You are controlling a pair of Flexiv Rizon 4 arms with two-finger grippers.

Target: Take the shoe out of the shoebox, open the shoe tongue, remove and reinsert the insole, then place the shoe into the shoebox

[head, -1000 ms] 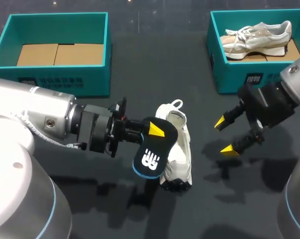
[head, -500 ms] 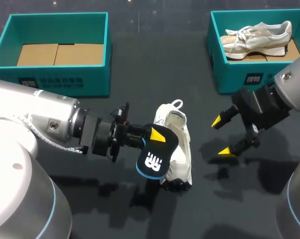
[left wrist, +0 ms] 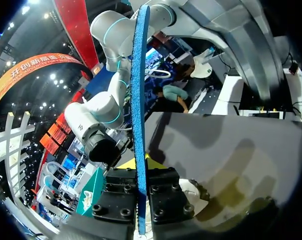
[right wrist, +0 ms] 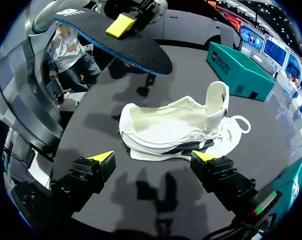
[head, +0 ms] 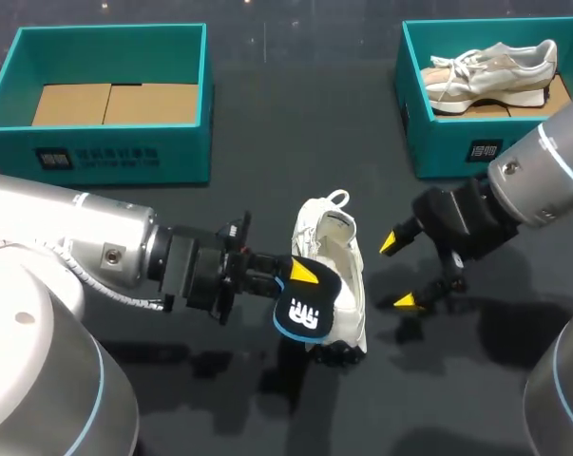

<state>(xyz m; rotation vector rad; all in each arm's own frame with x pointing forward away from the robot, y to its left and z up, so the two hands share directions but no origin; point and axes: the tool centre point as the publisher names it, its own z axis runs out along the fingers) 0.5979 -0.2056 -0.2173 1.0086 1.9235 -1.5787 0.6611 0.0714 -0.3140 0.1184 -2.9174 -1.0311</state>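
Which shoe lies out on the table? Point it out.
The white shoe, lying on the dark table near its middle. The other, beige shoe lies inside the far-right teal shoebox.

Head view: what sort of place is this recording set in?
Probably a tabletop robot workstation for shoe handling: a dark table carries a teal shoebox at far left, a second shoebox at far right holding a sneaker, and a white shoe in the middle; the left gripper clamps a dark insole.

Dark table [head: 296, 133] bears left shoebox [head: 115, 157], right shoebox [head: 438, 152], apparently a shoe [head: 348, 252].
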